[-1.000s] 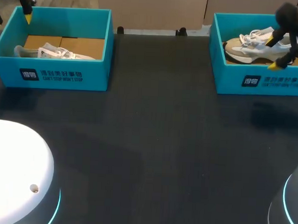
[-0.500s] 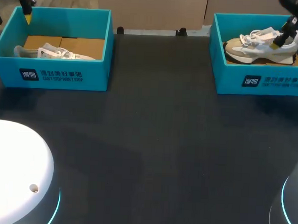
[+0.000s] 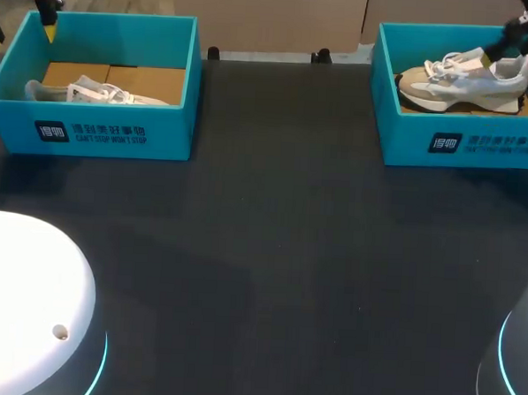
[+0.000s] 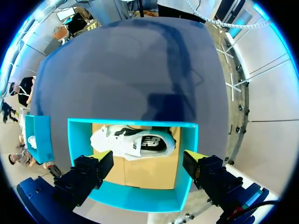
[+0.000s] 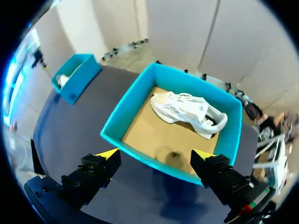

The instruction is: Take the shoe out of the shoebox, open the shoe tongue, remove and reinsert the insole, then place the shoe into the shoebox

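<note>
Two teal shoeboxes stand at the table's far corners. The left shoebox [image 3: 90, 131] holds a white shoe [image 3: 85, 91] lying on cardboard; my left gripper [image 3: 23, 33] hangs open above its far left corner. From the left wrist, the white and black shoe [image 4: 133, 142] lies in the shoebox [image 4: 135, 198] ahead of the open left gripper [image 4: 147, 161]. The right shoebox [image 3: 466, 142] holds a beige and white shoe [image 3: 469, 80]. My right gripper [image 5: 155, 154] is open, high over the right shoebox [image 5: 126, 107] and clear of its shoe [image 5: 189, 112].
Black tabletop [image 3: 270, 251] stretches between and in front of the boxes. The robot's white base [image 3: 19, 300] rises at the near left, and a rounded grey part [image 3: 517, 361] at the near right.
My right gripper has moved from beside the right shoe's heel and drawn back toward the far right corner, empty. The left arm and both shoes have kept still.
</note>
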Tool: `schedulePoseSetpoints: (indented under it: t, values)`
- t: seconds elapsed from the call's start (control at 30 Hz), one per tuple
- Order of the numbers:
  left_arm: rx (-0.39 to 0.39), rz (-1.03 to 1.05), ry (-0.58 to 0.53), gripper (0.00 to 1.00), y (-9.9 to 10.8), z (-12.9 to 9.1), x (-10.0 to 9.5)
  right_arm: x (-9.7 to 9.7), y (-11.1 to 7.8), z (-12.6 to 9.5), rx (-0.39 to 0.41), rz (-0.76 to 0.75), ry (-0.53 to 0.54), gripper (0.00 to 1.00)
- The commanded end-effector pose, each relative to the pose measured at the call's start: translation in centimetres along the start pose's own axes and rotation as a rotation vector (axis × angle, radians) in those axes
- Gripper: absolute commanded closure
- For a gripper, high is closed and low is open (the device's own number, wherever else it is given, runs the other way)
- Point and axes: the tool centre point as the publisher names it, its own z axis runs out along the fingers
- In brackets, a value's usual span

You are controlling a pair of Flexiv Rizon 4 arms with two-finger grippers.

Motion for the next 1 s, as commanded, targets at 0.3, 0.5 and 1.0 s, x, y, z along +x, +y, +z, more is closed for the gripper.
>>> schedulePoseSetpoints:
  t: [0.3,0.5,1.0]
  values:
    - [0.001,0.001,0.003,0.0,0.0,0.0,0.0,0.5,-0.4,-0.1,-0.019,0.152,-0.043,0.0]
    - [0.001,0.001,0.003,0.0,0.0,0.0,0.0,0.5,-0.4,-0.1,-0.019,0.152,-0.043,0.0]
    - [0.001,0.001,0.003,0.0,0.0,0.0,0.0,-6.1,1.7,1.6,0.078,0.249,-0.096,0.0]
